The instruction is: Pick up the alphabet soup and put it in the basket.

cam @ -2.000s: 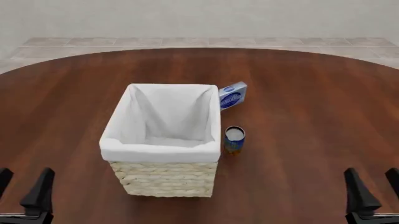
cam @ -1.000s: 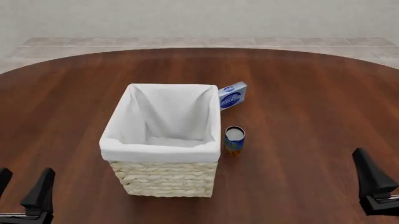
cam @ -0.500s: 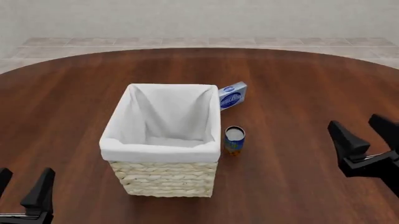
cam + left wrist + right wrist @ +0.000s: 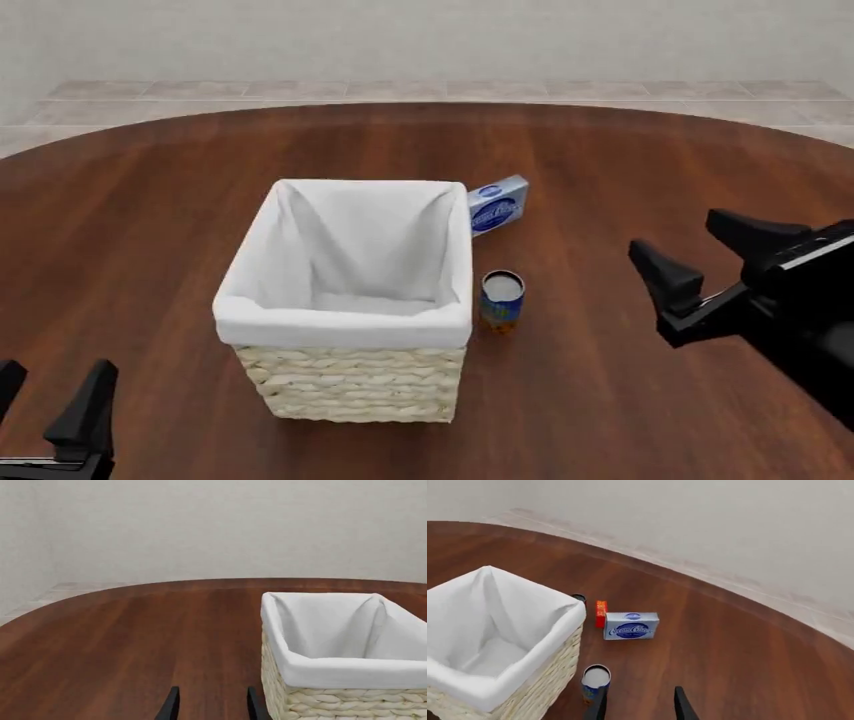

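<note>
Left wrist view. Item: the basket (image 4: 347, 680), pale woven wicker with a white lining folded over the rim, standing on the desk (image 4: 133, 640). The left pincer (image 4: 211, 707) shows only two dark tips with a plain gap between them, spread and holding nothing. It sits low and off to the basket's side, seemingly parked since the can lies nearer the other arm. The can is not seen here.

Front view. Item: the alphabet soup (image 4: 502, 300), upright on the desk just beside the basket's right wall, near its front corner, touching nothing. Small cylinder, silver-white top, dark blue label with an orange-yellow band low down. A flat blue-and-white box (image 4: 497, 205) lies farther back, clear of the basket's far right corner. The right pincer (image 4: 707, 258) hangs to the can's right, well apart from it, fingers spread wide and empty, likely turned toward the can for a sideways approach.

Right wrist view. Item: the same can, ahead of the fingertips (image 4: 684, 707) and beside the wicker wall. A small red-orange object (image 4: 601, 613) stands by the box.
</note>
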{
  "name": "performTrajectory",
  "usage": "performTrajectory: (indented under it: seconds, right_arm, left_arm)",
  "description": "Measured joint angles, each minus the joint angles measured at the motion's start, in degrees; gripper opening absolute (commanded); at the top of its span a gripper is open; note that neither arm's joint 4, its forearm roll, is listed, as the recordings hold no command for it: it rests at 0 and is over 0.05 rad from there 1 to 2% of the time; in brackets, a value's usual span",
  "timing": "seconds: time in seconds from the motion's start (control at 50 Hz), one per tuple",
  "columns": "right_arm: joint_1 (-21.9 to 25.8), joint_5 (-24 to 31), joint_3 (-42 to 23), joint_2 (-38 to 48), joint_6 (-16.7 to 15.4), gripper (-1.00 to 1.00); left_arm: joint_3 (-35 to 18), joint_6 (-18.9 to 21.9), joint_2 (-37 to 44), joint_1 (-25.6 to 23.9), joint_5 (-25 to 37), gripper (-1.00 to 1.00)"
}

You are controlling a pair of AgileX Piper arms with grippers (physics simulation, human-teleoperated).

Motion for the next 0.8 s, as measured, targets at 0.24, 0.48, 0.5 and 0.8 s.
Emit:
performTrajectory:
  seconds: [0.24, 0.48, 0.5, 0.8]
  right_arm:
    - [2.4, -4.5, -0.3, 6.9, -2.4, 1.00]
    - [4.4, -8.5, -0.7, 13.3, -3.4, 1.00]
    - [4.6, -8.7, -0.8, 13.7, -3.5, 1.00]
    - [7.6, -11.8, -2.5, 20.7, -3.8, 1.00]
  left_arm:
    - [0.0, 0.0, 0.0, 0.0, 0.0, 1.00]
    - [0.0, 0.0, 0.0, 0.0, 0.0, 1.00]
    - [0.0, 0.0, 0.0, 0.0, 0.0, 1.00]
    - [0.0, 0.0, 0.0, 0.0, 0.0, 1.00]
